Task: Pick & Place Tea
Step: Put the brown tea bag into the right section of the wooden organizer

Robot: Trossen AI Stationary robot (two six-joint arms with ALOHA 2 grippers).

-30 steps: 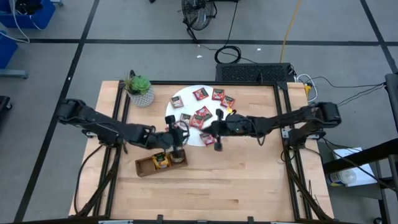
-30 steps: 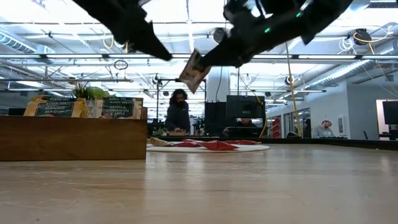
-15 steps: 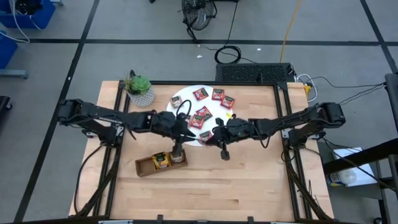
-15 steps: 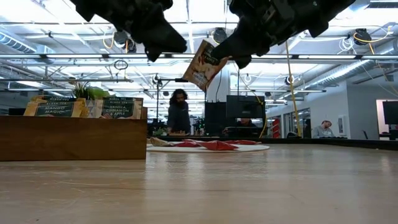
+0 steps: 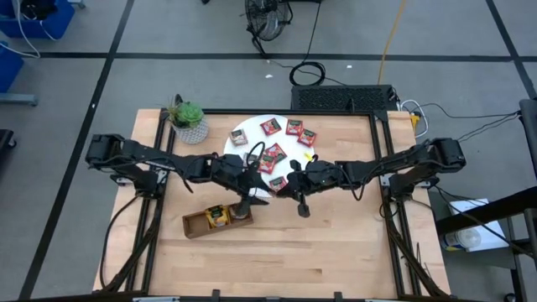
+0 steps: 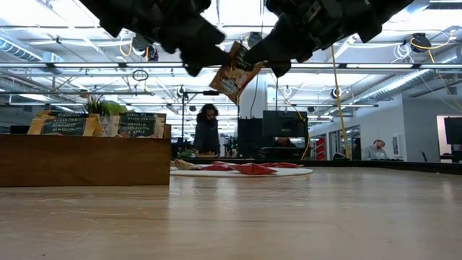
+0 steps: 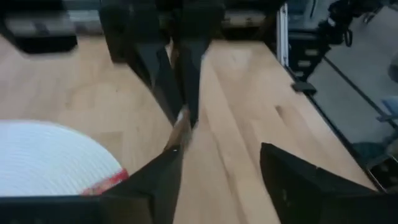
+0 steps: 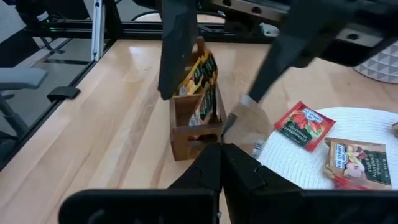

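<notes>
Two grippers meet mid-air above the table: the right gripper (image 6: 249, 61) pinches one tea sachet (image 6: 232, 72) aloft, offering it to the left gripper (image 6: 202, 61), fingers spread to receive it.

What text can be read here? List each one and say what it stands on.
"MANGO MAGIC": sachet standing in the wooden tray.
"VANILLA CINNAMON APPLE": neighbouring sachet in that tray.
Print on the sachet in the right gripper and those on the white disc: too blurred.
</notes>
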